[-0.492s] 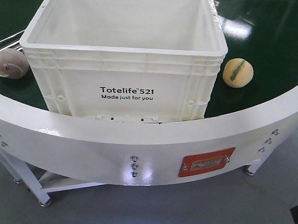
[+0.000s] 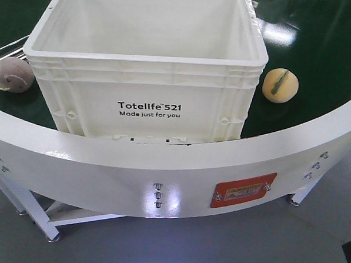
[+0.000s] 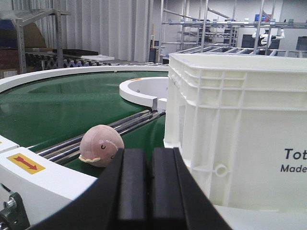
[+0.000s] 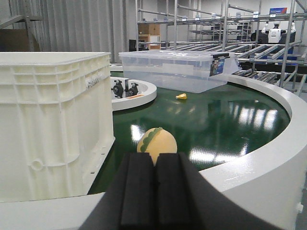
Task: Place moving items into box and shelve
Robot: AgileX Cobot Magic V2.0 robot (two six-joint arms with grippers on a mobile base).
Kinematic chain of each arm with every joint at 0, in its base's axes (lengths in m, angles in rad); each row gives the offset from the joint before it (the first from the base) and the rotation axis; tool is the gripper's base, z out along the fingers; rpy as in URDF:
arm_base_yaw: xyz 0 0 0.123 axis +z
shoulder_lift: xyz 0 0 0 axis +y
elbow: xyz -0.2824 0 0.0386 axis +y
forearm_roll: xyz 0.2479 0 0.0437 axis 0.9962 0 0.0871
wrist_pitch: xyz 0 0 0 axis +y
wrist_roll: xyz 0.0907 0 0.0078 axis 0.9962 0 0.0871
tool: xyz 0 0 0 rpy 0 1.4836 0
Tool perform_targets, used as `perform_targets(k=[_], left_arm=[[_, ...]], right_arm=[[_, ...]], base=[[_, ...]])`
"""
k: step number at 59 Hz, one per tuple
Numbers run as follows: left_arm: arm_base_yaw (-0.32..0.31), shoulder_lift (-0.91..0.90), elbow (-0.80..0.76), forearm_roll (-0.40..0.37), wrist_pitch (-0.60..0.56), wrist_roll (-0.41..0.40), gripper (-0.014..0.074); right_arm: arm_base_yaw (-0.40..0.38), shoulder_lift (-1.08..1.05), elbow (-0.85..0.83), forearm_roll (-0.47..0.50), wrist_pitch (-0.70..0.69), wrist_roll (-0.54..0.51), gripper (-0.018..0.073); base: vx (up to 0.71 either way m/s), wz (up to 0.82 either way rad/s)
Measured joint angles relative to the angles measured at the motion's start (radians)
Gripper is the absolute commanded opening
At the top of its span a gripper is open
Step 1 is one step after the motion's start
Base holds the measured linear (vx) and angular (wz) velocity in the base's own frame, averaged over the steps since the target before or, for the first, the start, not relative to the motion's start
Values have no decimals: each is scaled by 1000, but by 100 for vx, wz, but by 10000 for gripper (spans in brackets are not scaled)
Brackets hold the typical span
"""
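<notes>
Sitting on the green table (image 2: 326,69), the white box (image 2: 147,100) has the pink-grey ball (image 2: 13,75) just beside its left wall and the yellow ball (image 2: 280,85) near its right. Left fingers (image 3: 133,187) and right fingers (image 4: 138,191) are both clenched together, gripping nothing.

The white crate (image 2: 148,89) blocks the middle of the green belt (image 2: 329,63); open belt lies either side.

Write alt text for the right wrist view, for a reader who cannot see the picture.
A pale yellow plush ball with a green stitched stripe sits on a green conveyor belt, just beyond the closed black pads of the right gripper. A large white crate stands to the ball's left, apart from it; a clear bin stands farther back.
</notes>
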Motion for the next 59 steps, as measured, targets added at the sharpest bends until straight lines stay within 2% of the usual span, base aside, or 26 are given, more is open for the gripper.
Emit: perform_targets(k=[20, 25, 31, 39, 49, 53, 54, 59], left_arm=[[0, 0, -4, 0, -41, 0, -13], [0, 0, -49, 0, -37, 0, -13], [0, 0, -173, 0, -15, 0, -13], [0, 41, -369, 0, 129, 0, -13], [0, 215, -598, 0, 412, 0, -13], [0, 283, -646, 0, 501, 0, -13], [0, 353, -667, 0, 579, 0, -13], [0, 427, -667, -1, 658, 0, -13]], right_arm=[[0, 0, -18, 14, -37, 0, -15], [0, 0, -92, 19, -8, 0, -15], [0, 8, -218, 20, 40, -1, -15], [0, 100, -383, 9, 138, -2, -15], [0, 279, -544, -11, 297, -4, -15], [0, 347, -580, -12, 349, -4, -15], [0, 424, -589, -12, 400, -4, -15], [0, 505, -589, -11, 451, -4, -15]], base=[[0, 0], [0, 0], [0, 0], [0, 0], [0, 0], [0, 0], [0, 0], [0, 0]])
